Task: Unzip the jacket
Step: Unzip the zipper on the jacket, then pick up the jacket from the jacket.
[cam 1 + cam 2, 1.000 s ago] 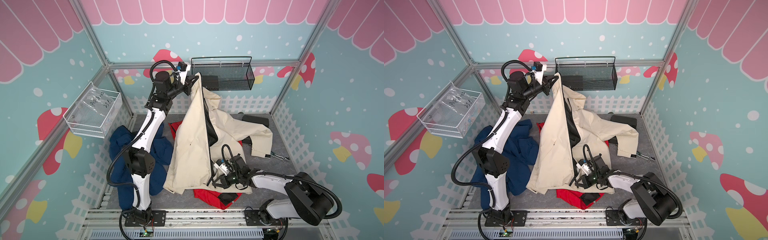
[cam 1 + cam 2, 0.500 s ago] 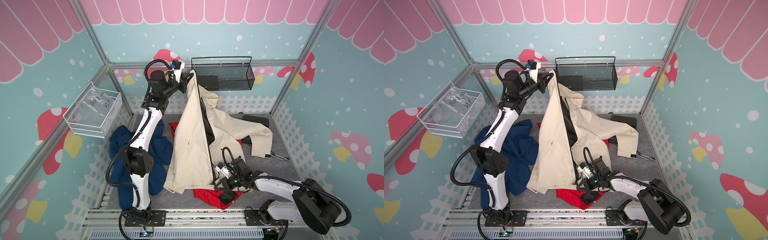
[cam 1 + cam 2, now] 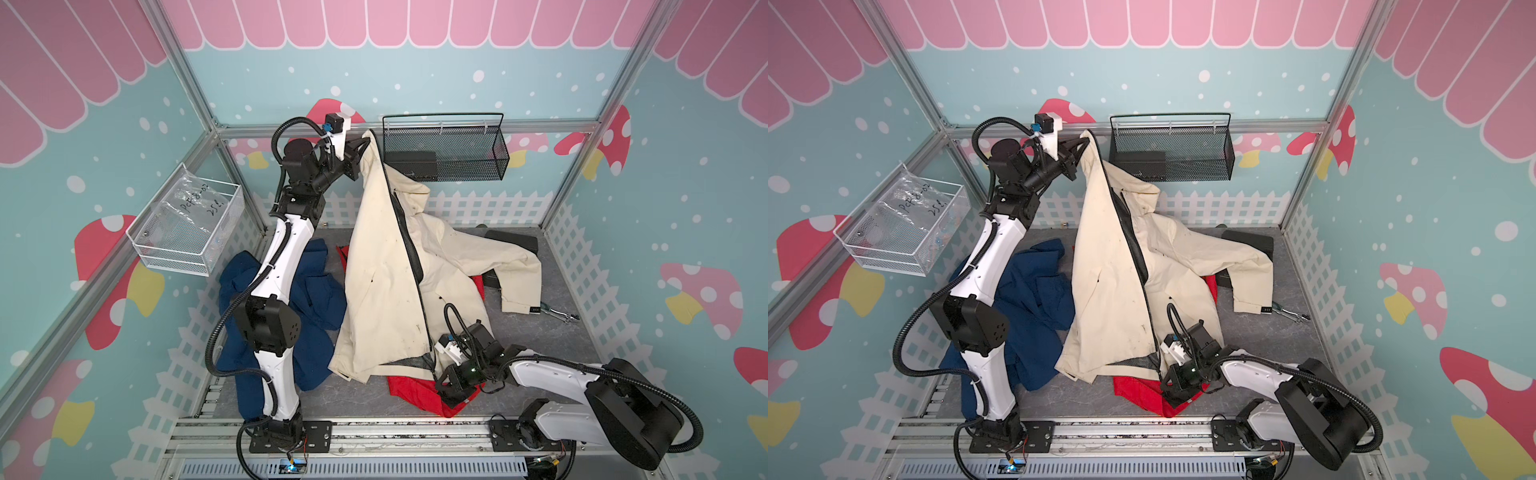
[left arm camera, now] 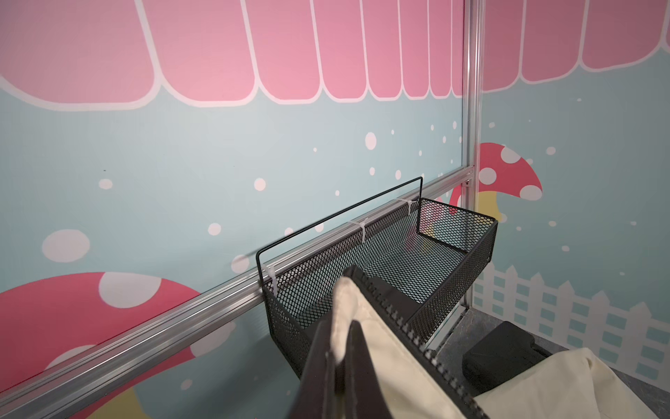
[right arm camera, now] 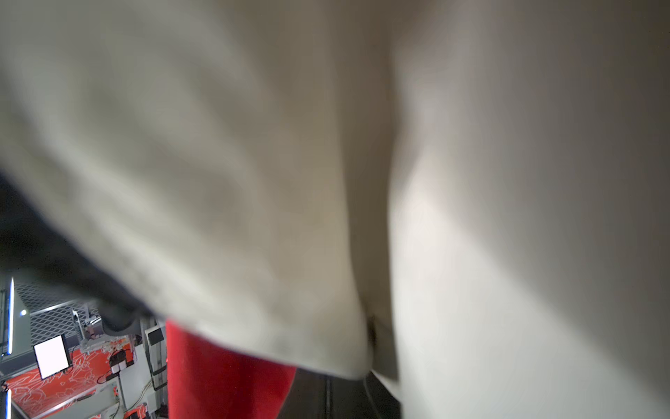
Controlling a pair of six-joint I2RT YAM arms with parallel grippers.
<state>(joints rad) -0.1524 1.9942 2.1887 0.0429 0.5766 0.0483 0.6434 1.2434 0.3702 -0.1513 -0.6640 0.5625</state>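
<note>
- near end first: right gripper [image 3: 441,374] sits low by the front rail, right at the hem where the zip [image 3: 412,257] bottoms out, over a red garment [image 3: 409,390]. It's clamped shut, but what it's pinching I can't make out
- right wrist view is just blurry cream cloth plus a strip of red, so only the top views place that arm
- cream jacket [image 3: 380,286] is mid floor, one front held up tall, the other front and a sleeve flat on the grey floor [image 3: 540,345]
- dark lining shows where the upper zip gapes; the lower stretch is only a thin dark line
- blue garment [image 3: 318,299] lies just beside it
- bare floor past the cuff, a wrench [image 3: 561,314] on it, picket fence all round
- far end: left gripper [image 3: 362,143] up high; the left wrist view shows cream collar squeezed between its fingers [image 4: 319,366], just beside the black mesh basket [image 4: 456,286]
</note>
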